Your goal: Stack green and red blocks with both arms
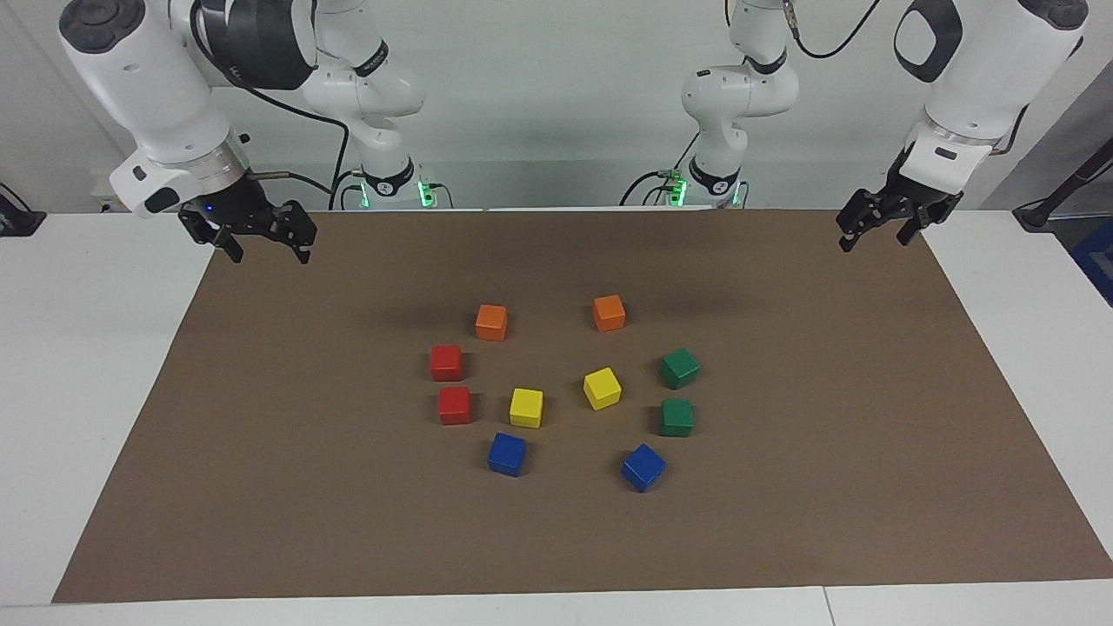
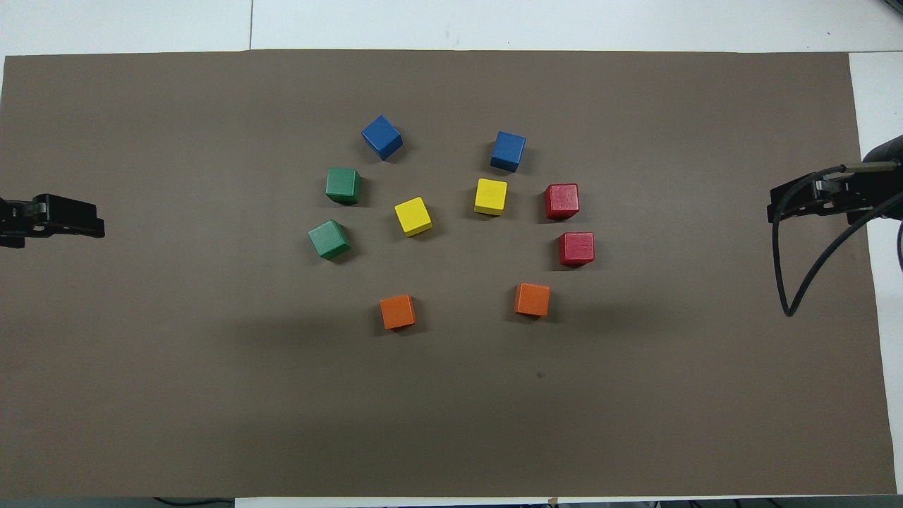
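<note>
Brown matte paper [image 1: 261,487] is covering the white bench [image 1: 78,348]; both glossy arms are waiting, left claw [image 1: 878,228] and right claw [image 1: 261,239] gaping wide, empty, over its short ends. Green cubes [image 1: 679,368] [image 1: 676,417] and red cubes [image 1: 446,362] [image 1: 454,405] are sitting unstacked mid-paper.

In the overhead view, the left pincer [image 2: 92,226] and right pincer [image 2: 776,201] are cut off at the edges.

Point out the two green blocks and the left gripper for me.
Green block nearer the robots [image 1: 679,368], facing view, its top face.
Green block farther from the robots [image 1: 676,417], facing view, its top face.
Left gripper [image 1: 878,229], facing view, midway between its fingertips.
</note>
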{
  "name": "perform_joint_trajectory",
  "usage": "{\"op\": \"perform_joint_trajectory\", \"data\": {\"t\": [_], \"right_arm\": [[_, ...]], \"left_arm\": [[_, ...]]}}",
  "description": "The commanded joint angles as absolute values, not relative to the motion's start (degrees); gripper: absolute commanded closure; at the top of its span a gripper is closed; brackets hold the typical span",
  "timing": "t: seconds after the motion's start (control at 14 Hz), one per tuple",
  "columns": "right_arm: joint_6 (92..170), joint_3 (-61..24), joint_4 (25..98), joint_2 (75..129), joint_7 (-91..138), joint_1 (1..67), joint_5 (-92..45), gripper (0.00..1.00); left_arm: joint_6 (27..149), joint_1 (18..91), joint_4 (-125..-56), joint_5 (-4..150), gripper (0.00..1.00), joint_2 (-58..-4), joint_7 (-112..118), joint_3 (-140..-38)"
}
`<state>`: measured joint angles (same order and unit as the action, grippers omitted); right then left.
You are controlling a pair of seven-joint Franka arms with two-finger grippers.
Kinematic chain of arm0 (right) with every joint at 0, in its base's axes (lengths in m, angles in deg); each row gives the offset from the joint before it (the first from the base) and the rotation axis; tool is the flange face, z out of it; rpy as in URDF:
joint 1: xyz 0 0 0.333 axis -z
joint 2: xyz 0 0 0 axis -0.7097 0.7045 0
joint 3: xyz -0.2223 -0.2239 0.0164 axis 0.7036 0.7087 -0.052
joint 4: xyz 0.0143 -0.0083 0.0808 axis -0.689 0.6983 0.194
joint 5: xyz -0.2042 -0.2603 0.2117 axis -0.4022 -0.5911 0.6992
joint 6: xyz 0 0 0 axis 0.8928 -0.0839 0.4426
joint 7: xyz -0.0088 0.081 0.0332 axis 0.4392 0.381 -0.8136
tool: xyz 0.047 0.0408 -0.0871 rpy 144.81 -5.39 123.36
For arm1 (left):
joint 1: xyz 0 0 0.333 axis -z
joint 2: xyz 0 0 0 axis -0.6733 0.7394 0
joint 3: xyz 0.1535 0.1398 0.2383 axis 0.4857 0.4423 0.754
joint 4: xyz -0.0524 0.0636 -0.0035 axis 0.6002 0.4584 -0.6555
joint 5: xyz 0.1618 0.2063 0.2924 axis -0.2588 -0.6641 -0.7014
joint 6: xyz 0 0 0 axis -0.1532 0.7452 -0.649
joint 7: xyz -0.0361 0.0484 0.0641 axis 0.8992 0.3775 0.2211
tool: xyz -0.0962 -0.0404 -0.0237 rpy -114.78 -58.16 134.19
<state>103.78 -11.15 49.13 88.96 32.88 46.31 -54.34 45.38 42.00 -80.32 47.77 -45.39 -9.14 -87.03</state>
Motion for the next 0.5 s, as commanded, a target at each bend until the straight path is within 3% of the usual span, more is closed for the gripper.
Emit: {"op": "perform_joint_trajectory", "data": {"t": [0.0,0.43], "right_arm": [[104.6,-11.3,49.9,88.5,33.9,46.4,-54.6,0.00],[105.0,-11.4,53.1,86.9,34.8,46.2,-53.9,0.00]], "left_arm": [[45.0,42.1,-80.2,48.5,0.00,-46.0,-9.0,-86.9],[45.9,42.8,-84.0,48.9,0.00,-47.7,-8.3,-86.9]]}}
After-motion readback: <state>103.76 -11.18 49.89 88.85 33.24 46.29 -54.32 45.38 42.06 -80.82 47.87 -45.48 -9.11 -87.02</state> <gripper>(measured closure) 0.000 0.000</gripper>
